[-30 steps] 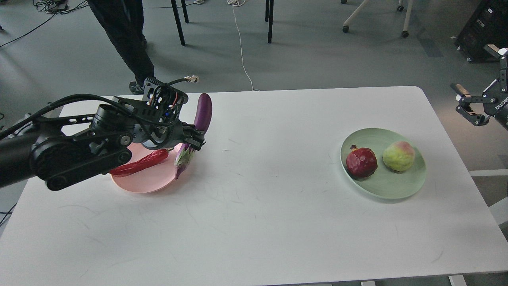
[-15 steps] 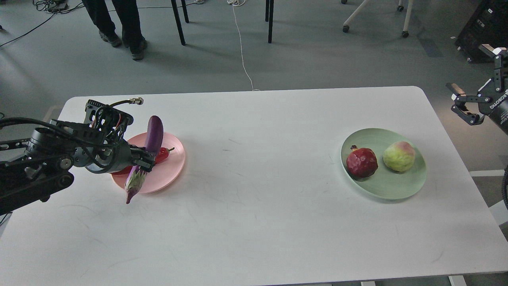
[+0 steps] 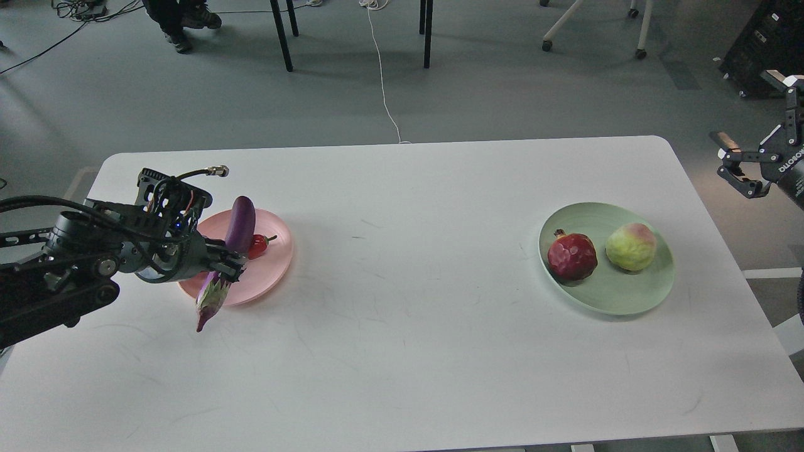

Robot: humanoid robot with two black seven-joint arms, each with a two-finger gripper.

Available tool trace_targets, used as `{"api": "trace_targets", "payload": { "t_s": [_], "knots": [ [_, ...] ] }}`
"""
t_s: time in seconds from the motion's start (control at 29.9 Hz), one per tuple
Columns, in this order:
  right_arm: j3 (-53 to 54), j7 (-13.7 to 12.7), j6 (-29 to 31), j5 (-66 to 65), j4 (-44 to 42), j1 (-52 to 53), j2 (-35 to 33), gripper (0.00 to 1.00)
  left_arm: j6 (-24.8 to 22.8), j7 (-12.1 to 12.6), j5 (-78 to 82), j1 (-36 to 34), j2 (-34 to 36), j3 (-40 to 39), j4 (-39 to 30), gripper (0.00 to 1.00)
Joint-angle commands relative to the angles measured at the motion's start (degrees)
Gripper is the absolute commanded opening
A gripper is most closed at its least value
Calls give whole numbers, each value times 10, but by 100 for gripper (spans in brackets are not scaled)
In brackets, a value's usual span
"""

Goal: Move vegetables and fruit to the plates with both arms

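My left gripper [image 3: 227,267] is opening around the purple eggplant [image 3: 240,223] near its pale cap and leaves it tilted on the pink plate [image 3: 276,251], cap end hanging past the plate's front rim. The red chili pepper [image 3: 257,245] lies on the pink plate, mostly hidden behind the eggplant and gripper. The dark red pomegranate [image 3: 571,256] and the yellow-green fruit [image 3: 630,247] sit side by side on the mint green plate [image 3: 622,295] at the right. My right gripper [image 3: 741,164] is open and empty, off the table's right edge.
The white table [image 3: 402,351] has rounded far corners. On the floor beyond it are chair legs, a white cable [image 3: 380,75] and a person's feet [image 3: 182,25] at the far left. Black equipment [image 3: 760,44] stands at the far right.
My left arm has carried the eggplant left from beside the pink plate and down onto it. The person has walked away. My right gripper has barely shifted.
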Motion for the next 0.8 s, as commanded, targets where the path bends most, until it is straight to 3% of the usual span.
{"api": "trace_targets", "payload": {
  "t_s": [0.0,0.23,0.37,0.5,0.64,0.67,0.7,0.77],
  "knots": [
    [1,0,0,0,0,3,0,98,0,-1,-5,-6,0,-9,1,57],
    [2,0,0,0,-2,6,0,98,0,-1,-8,-7,-1,-69,1,70],
    [16,3,1,-2,-13,15,0,99,10,-7,-28,-1,-8,-159,2,83],
    [62,4,-2,-2,-30,18,10,99,72,-8,-132,0,-13,-198,29,87],
    [108,4,-3,-2,-66,19,30,99,167,-8,-277,0,-34,-199,84,97],
    [108,4,-3,-2,-66,19,30,99,167,-8,-277,0,-34,-199,84,97],
    [131,3,-3,-2,-91,20,49,99,219,-8,-373,0,-44,-199,106,98],
    [148,1,-3,0,-119,22,68,99,246,-6,-453,0,-55,-199,122,98]
  ]
}}
